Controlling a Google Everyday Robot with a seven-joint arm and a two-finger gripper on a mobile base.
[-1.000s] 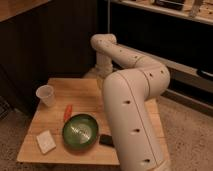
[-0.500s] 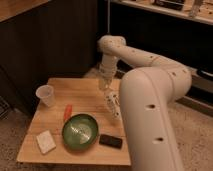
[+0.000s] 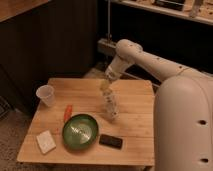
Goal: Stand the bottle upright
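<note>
Your pincer (image 3: 106,86) is hovering over the worktop (image 3: 132,130), holding the bottle (image 3: 110,105) by its top. The bottle is hanging near the green bowl (image 3: 80,131), slightly tilted. Releasing off-vertical risks toppling it.

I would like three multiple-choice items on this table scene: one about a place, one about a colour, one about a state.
1. Where is the cup?
A. far left corner of the table
B. inside the bowl
C. on the floor

2. What colour is the bowl?
A. red
B. green
C. blue

3. How does the bottle hang?
A. flat on its side
B. nearly upright, under the gripper
C. upside down in the cup

Key: 1 A, it stands at that corner; 2 B, its inside is green; 3 B, its length runs almost vertically.
</note>
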